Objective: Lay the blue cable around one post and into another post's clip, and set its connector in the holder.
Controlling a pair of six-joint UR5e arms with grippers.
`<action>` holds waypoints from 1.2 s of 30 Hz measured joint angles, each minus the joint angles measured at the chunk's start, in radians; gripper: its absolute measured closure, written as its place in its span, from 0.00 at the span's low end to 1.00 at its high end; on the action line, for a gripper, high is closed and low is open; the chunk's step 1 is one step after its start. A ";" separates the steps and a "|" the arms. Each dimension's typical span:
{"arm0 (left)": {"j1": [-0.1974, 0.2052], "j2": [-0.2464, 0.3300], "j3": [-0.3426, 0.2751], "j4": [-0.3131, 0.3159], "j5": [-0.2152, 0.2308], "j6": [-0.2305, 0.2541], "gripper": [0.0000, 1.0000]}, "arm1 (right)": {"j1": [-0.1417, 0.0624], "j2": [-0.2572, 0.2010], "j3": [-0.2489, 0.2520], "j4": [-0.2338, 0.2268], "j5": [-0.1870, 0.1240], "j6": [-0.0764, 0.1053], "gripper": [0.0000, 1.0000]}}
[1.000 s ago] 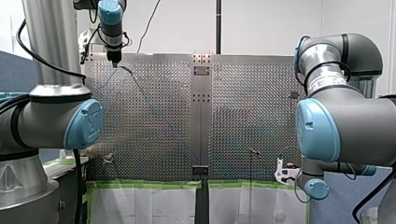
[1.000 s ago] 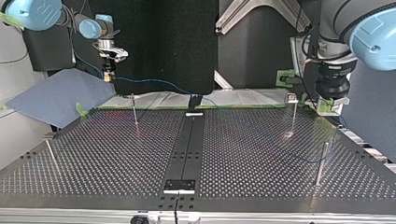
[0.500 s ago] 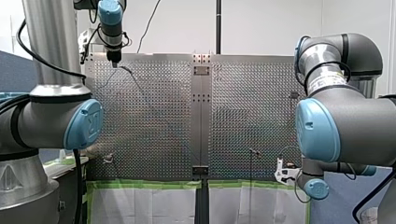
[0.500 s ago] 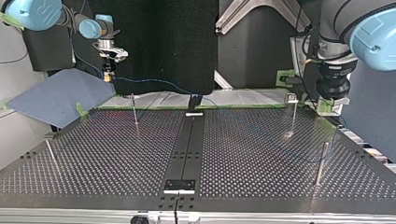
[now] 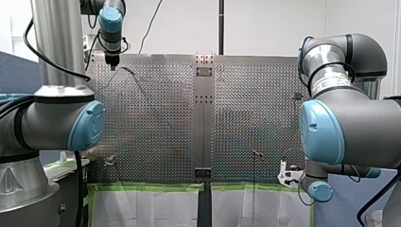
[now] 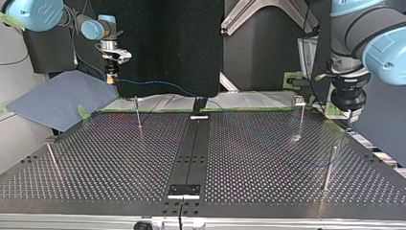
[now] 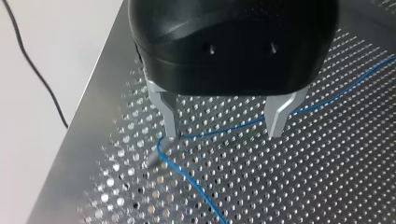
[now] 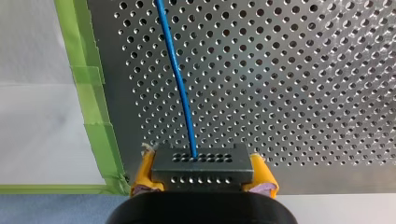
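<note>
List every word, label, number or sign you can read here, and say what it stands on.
Nothing is readable.
Too small to read: the white label on my right arm.
Too blurred to read: the mark on the blue cap of my left arm.
No print at all: the connector, which shows only rows of holes.

1. The cable (image 8: 180, 79) was bright blue.
2. The bench (image 8: 303, 93) was silver, patterned all over with small round holes, and edged by green tape (image 8: 88, 93).
3. The connector (image 8: 202, 161) was dark grey with rows of holes.
4. My right tool (image 8: 204, 173) had yellow pads (image 8: 142, 176).
5. My left tool (image 7: 223, 133) was black with silver fingers (image 7: 168, 109).
</note>
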 joint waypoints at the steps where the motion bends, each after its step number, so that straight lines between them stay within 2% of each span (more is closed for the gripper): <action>1: 0.009 -0.009 0.000 0.010 0.009 -0.009 0.09 | 0.000 0.000 0.000 0.000 0.000 0.000 1.00; 9: 0.067 -0.061 0.000 0.079 0.077 -0.079 0.09 | 0.002 0.000 0.000 0.002 0.001 0.000 1.00; 29: 0.121 -0.086 -0.009 0.253 0.251 -0.253 0.09 | 0.004 0.000 0.000 0.005 0.000 -0.006 1.00; 36: 0.163 -0.087 -0.055 0.312 0.310 -0.312 0.09 | 0.004 0.000 0.000 0.005 0.000 -0.006 1.00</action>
